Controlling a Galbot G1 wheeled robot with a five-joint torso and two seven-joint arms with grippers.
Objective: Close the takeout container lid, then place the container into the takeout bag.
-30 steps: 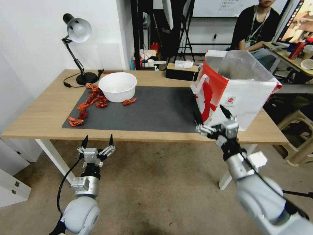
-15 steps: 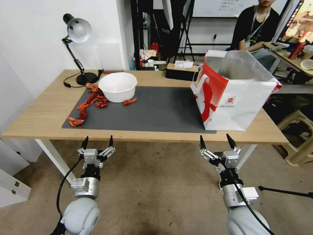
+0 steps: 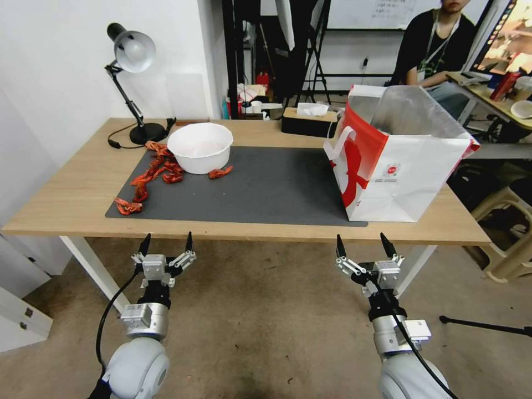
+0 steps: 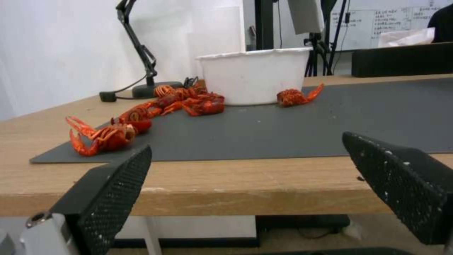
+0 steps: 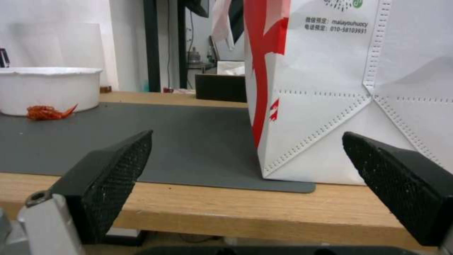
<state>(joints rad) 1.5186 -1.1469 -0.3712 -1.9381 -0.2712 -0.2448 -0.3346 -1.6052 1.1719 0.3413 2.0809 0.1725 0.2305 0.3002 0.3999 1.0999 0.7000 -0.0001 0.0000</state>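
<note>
Right pincer (image 3: 361, 245) has dropped from the takeout bag (image 3: 404, 166) to just in front of the table (image 3: 72, 199) edge; jaws spread, empty. Left pincer (image 3: 166, 242) parked alike, also spread. Bag upright at the mat's right end. Container presumably bagged; keep both arms clear.

Bowl (image 3: 200, 147) left on mat (image 3: 266, 188), takeout bag (image 3: 399, 160) right
</note>
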